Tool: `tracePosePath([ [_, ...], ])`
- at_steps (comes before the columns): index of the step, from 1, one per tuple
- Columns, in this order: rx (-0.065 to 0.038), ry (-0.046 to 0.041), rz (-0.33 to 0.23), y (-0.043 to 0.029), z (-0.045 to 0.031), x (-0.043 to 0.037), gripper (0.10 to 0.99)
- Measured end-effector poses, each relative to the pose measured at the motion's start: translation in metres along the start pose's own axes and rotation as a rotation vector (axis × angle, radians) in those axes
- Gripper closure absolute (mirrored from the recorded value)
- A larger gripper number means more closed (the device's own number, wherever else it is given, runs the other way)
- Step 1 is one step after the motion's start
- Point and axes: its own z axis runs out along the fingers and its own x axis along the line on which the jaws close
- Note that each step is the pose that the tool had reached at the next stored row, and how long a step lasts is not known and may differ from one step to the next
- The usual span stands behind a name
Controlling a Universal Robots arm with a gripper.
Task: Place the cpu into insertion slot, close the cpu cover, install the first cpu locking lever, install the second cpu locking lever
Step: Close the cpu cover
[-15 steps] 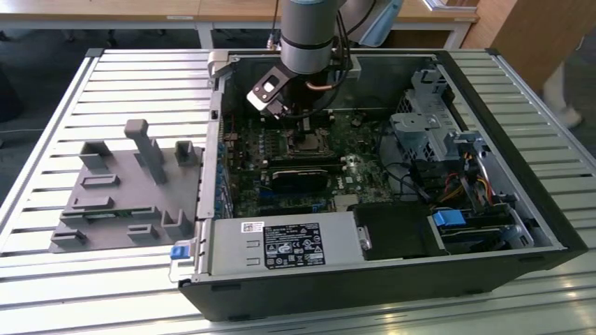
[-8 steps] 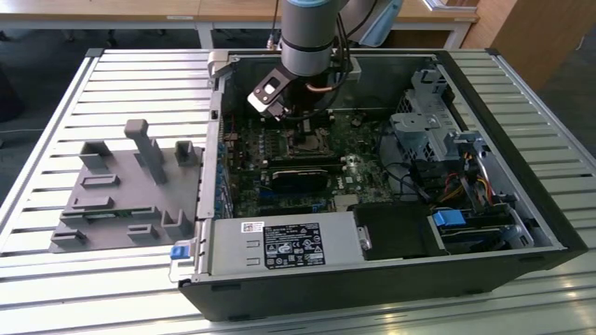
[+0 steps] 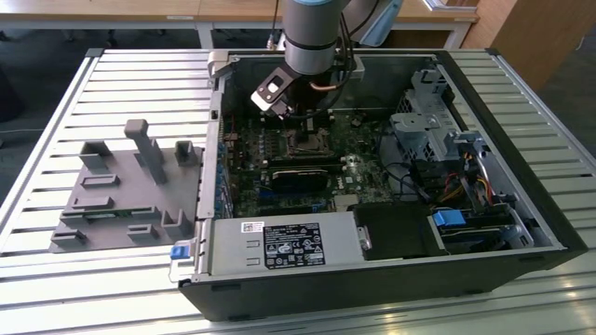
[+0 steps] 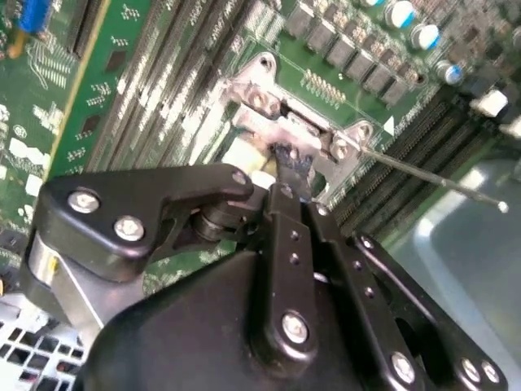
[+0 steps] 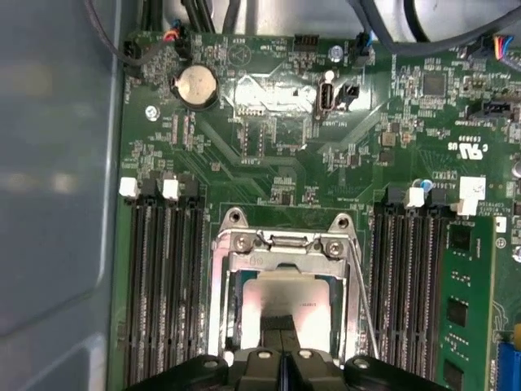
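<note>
Nearest, the gripper [image 5: 284,338], fingers clenched together, holds its tips at one edge of the cpu [image 5: 290,303], which lies in the slot [image 3: 306,144] framed by the lowered cover [image 5: 281,259], with a thin lever [image 5: 365,305] slanting alongside and green board [image 5: 269,155] beyond.

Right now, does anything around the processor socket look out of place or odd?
A thin locking lever slants slightly away from the cpu cover instead of lying tucked against it, so it looks unlatched. The cpu sits flat under the cover's window; nothing looks damaged.
</note>
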Motion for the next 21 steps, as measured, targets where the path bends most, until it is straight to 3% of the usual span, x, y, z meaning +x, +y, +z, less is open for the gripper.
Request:
tracePosePath([
  [3, 0.001, -0.0014, 0.000, -0.0001, -0.0080, -0.0001, 0.980],
  [21, 0.001, -0.0016, 0.000, 0.0107, -0.0080, -0.0003, 0.980],
])
